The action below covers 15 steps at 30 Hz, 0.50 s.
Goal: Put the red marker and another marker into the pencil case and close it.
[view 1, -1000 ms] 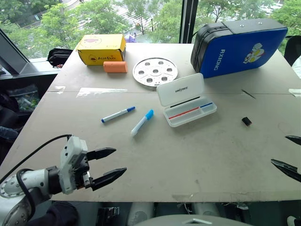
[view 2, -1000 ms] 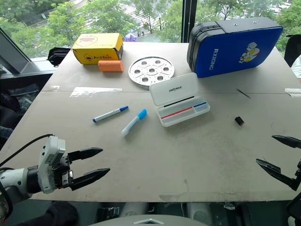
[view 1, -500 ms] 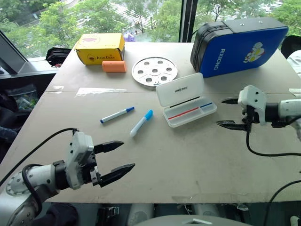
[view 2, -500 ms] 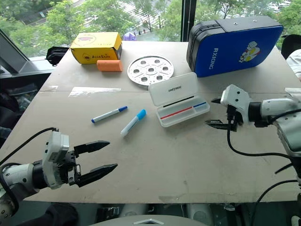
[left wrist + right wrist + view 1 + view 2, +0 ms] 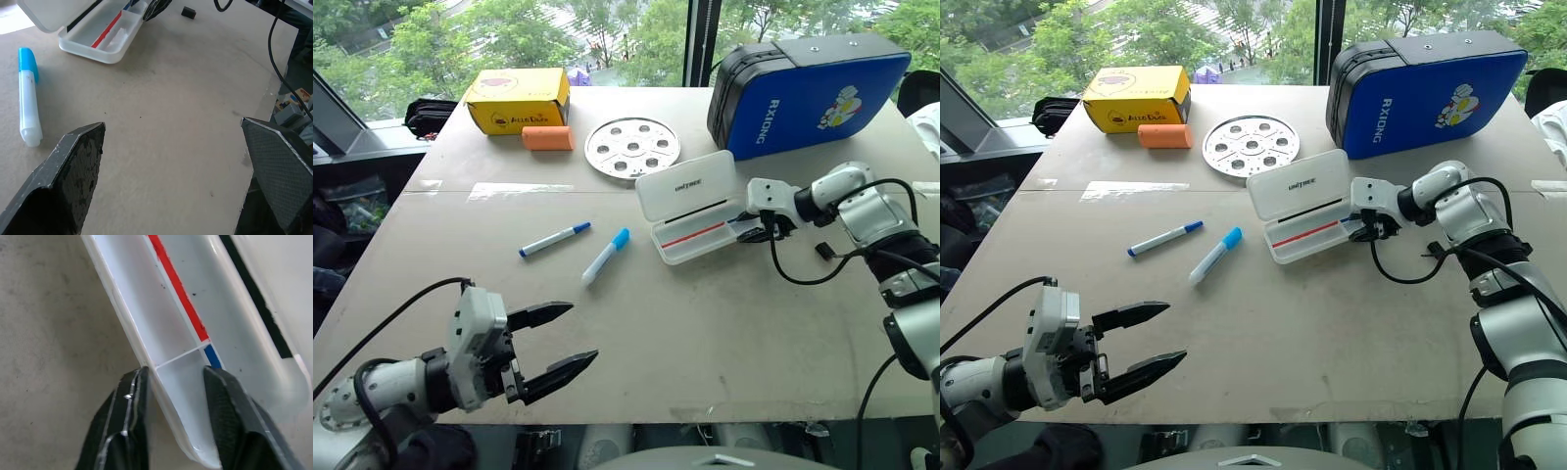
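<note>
On the tabletop (image 5: 636,323) there is one pencil case (image 5: 700,208), open, its lid tipped back toward the far edge. It lies right of the middle. No marker lies inside it; a red strip runs along the tray, with a blue end toward the right.

Two white markers with blue caps lie loose left of the case: a thin one (image 5: 554,239) and a thicker one with a light blue cap (image 5: 607,256), well apart from the case.

Along the far edge stand one yellow box (image 5: 517,99), one orange cylinder (image 5: 547,138) just in front of it, one round metal disc with holes (image 5: 632,148) and one big blue case (image 5: 808,89) at the far right corner. One small black object (image 5: 823,251) lies near the right edge.

The right gripper (image 5: 173,382) is at the right end of the pencil case. Its two fingers (image 5: 124,421) stand narrow, one outside the tray's front wall and one inside the end compartment, touching the wall.

The left gripper (image 5: 555,340) hovers over the near left corner of the tabletop, fingers spread wide, holding nothing.
</note>
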Tool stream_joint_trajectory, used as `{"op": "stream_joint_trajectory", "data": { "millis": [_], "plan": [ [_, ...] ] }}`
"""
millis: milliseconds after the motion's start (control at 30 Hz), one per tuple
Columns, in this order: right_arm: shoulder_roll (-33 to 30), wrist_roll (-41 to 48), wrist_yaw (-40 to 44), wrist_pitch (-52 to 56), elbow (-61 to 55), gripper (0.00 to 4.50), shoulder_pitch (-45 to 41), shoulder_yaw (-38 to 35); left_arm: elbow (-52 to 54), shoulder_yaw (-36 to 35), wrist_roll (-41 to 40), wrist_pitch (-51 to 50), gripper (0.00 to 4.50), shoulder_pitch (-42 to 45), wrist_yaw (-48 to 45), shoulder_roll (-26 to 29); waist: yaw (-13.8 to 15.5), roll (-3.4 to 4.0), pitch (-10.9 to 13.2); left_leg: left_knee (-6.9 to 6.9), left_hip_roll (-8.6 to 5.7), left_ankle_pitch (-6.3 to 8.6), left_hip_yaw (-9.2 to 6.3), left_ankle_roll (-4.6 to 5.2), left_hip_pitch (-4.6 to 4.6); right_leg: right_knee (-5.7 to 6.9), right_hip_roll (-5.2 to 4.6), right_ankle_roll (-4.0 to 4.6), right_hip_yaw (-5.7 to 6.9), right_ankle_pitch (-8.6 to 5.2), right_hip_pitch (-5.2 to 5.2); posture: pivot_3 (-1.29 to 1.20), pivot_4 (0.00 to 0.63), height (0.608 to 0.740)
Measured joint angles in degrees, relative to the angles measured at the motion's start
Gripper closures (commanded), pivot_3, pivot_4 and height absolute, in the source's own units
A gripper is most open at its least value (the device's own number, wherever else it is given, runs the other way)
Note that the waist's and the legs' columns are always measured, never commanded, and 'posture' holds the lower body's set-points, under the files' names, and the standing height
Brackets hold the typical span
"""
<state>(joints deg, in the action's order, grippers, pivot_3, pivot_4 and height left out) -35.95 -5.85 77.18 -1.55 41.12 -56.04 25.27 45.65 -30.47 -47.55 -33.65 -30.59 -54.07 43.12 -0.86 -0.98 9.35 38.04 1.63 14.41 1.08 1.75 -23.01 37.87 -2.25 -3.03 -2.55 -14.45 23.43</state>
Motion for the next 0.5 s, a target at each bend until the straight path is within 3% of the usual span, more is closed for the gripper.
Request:
{"op": "stream_joint_trajectory", "data": {
  "millis": [33,267,367,500],
  "plan": [
    [0.7,-0.6,0.2,-0.6,1.4,4.42,-0.4,0.3,0.2,0.0,-0.1,-0.1,0.00,0.1,0.5,0.0,0.0,0.01,0.0,0.00,0.00,0.00,0.01,0.00,0.00,0.00,-0.01,0.00,-0.01,0.00,0.00,0.00,0.150,0.740],
    [1.7,-2.7,1.9,-0.7,3.5,4.42,-2.0,0.2,0.6,0.0,-2.0,-1.3,0.00,1.6,2.9,0.7,-0.1,0.06,0.0,-0.03,0.00,0.01,0.00,-0.02,0.04,0.03,-0.04,0.01,0.01,0.00,0.00,0.00,0.150,0.740],
    [0.9,-2.6,2.5,1.6,-0.7,4.42,0.1,-0.6,0.5,0.1,-2.2,-2.0,0.00,2.5,3.5,1.1,0.0,0.06,0.0,-0.03,0.00,0.01,0.00,-0.02,0.04,0.03,-0.05,0.01,0.02,0.00,-0.01,0.00,0.150,0.740],
    [-1.8,-0.3,4.0,11.7,-16.5,4.42,8.0,-2.4,0.5,0.6,-2.8,-2.7,0.00,3.4,4.7,1.5,0.1,0.06,0.0,-0.09,0.00,0.03,-0.05,-0.04,0.04,0.02,-0.08,0.00,0.07,0.00,0.00,0.00,0.150,0.740]
  ]
}}
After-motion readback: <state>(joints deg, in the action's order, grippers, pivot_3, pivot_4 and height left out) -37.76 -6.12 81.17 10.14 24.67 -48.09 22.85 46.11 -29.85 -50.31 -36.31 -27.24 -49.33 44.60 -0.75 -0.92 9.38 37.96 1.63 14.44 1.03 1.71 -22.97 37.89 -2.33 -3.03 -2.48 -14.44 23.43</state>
